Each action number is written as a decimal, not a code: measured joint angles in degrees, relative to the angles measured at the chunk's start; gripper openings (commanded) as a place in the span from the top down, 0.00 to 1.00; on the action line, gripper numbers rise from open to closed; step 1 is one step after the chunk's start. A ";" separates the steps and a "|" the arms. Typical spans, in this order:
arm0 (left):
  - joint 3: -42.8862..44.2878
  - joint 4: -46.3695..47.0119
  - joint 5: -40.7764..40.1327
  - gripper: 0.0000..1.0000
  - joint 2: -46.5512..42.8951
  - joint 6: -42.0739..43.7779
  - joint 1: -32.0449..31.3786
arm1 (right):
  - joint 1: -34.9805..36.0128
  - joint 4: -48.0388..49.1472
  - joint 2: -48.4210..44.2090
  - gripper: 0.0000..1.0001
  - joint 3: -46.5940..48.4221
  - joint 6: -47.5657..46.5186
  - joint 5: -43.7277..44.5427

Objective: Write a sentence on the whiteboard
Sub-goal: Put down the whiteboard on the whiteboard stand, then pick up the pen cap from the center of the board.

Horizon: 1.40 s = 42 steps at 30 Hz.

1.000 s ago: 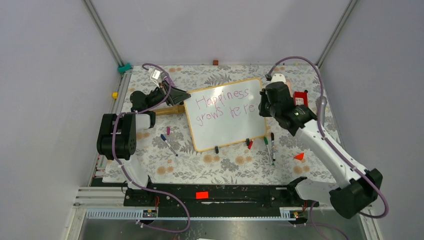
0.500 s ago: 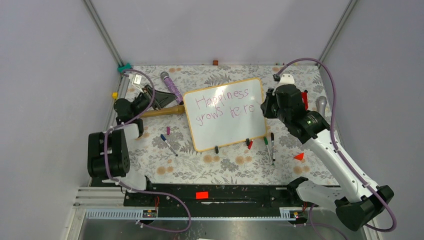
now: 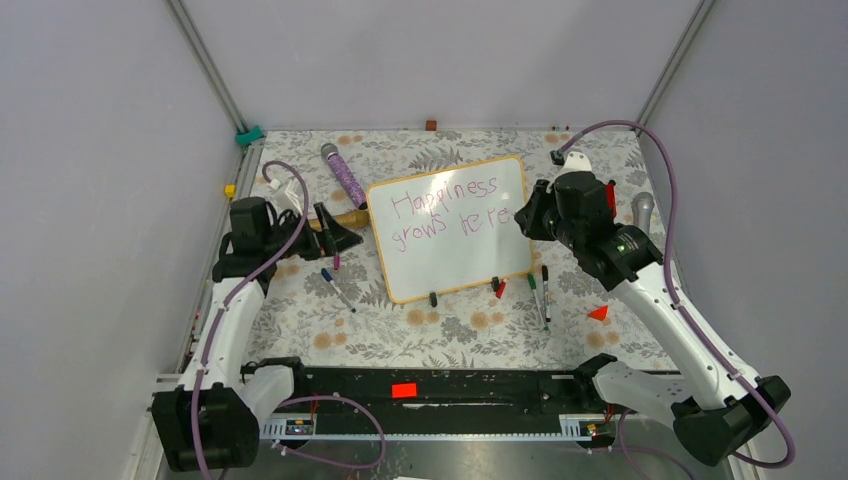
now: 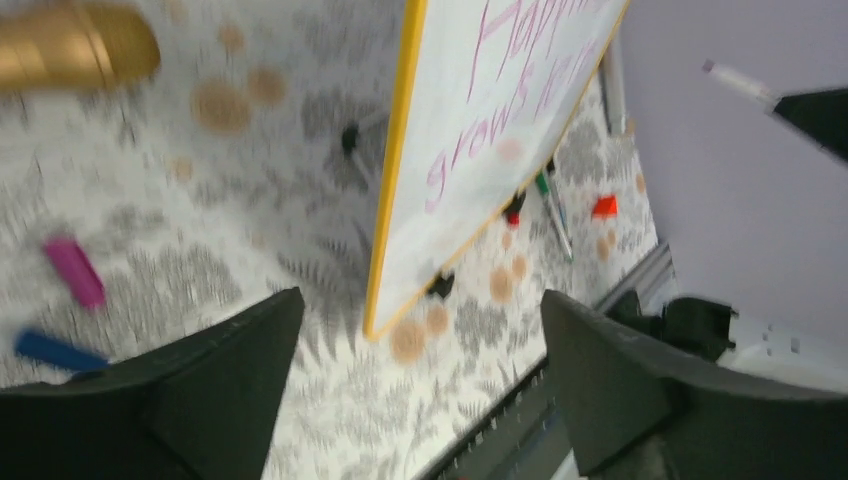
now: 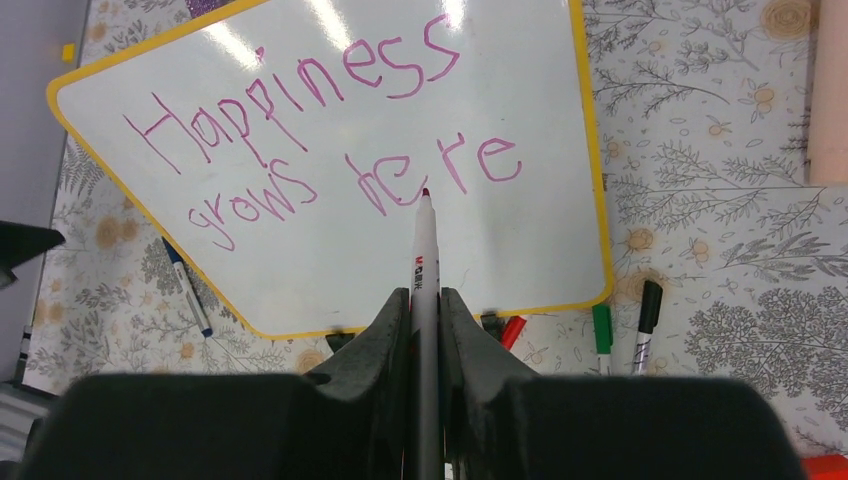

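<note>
The whiteboard (image 3: 455,262) lies tilted at the table's middle, its yellow rim showing. The sentence (image 3: 445,212) is in pink, "Happiness grows here", in two lines. My right gripper (image 3: 522,218) is shut on a white marker (image 5: 425,250) at the board's right edge. The marker's red tip points at "here" in the right wrist view, over the board (image 5: 400,270) and the sentence (image 5: 330,140). My left gripper (image 3: 335,236) is open and empty, just left of the board. In the left wrist view its jaws stand wide around the board's (image 4: 470,190) near corner.
A purple glitter microphone (image 3: 343,175) and a golden handle (image 3: 347,216) lie left of the board. A blue marker (image 3: 337,288) and a pink cap (image 3: 336,261) lie near my left gripper. Green and black markers (image 3: 540,290), a red cap (image 3: 500,289) and a red triangle (image 3: 598,313) lie at the front right.
My left arm has drawn back from the board's left edge toward the near left, uncovering the purple microphone. My right arm has shifted slightly right, still holding the marker.
</note>
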 measured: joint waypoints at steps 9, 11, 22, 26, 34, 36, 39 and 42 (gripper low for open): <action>-5.09 -15.80 0.57 0.01 -3.56 0.59 0.26 | 0.00 0.02 -0.44 1.00 -0.37 1.33 -0.55; -5.33 -20.02 -1.60 0.01 -3.54 0.57 0.50 | -0.02 0.09 -1.14 1.00 -0.61 1.51 -0.50; -3.89 -29.66 -7.48 0.01 -6.86 1.79 4.76 | 0.00 0.52 -7.13 1.00 -4.92 1.62 -0.37; -3.72 -30.47 -7.76 0.01 -7.52 2.05 7.63 | -0.02 0.90 -8.94 1.00 -5.29 1.53 -0.35; -4.57 -24.48 -4.63 0.01 -6.54 -4.83 14.64 | -0.02 -0.61 -12.11 1.00 -5.07 0.85 -0.61; -6.91 -19.21 -1.73 0.01 -6.51 -8.94 17.03 | -0.02 -1.68 -13.38 1.00 -5.07 0.39 -0.59; -10.29 -14.75 1.53 0.01 -5.79 -13.42 19.63 | -0.02 -2.49 -15.85 1.00 -5.14 0.26 -0.57; -8.92 -15.58 1.92 0.01 -3.45 -13.60 19.76 | -0.02 -2.56 -17.55 1.00 -5.49 0.33 -0.55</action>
